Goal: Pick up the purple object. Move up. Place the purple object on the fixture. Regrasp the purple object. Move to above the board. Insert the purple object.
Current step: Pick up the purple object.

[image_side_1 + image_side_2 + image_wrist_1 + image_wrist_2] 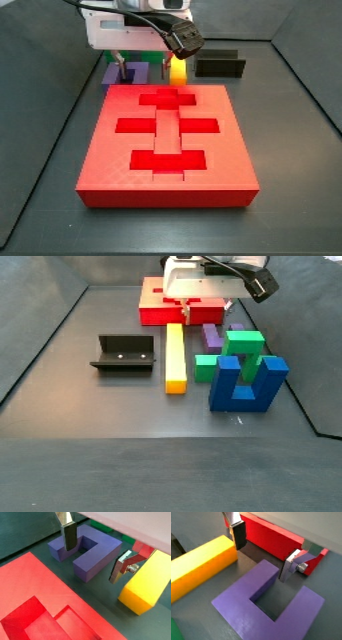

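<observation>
The purple object (93,554) is a U-shaped block lying flat on the dark floor beside the red board (40,597) and a yellow bar (143,582). My gripper (93,552) hovers just over it, open, with one finger (67,537) by its notch end and the other finger (119,568) beside its outer side. Neither pad presses the block. In a side view the purple object (211,336) lies under the gripper (207,311), and the black fixture (123,353) stands apart beyond the yellow bar. The board (167,135) shows cross and bar recesses.
The yellow bar (174,356) lies lengthwise between the fixture and the purple object. Green blocks (241,348) and a tall blue block (249,383) stand close beside the purple object. Dark walls ring the floor.
</observation>
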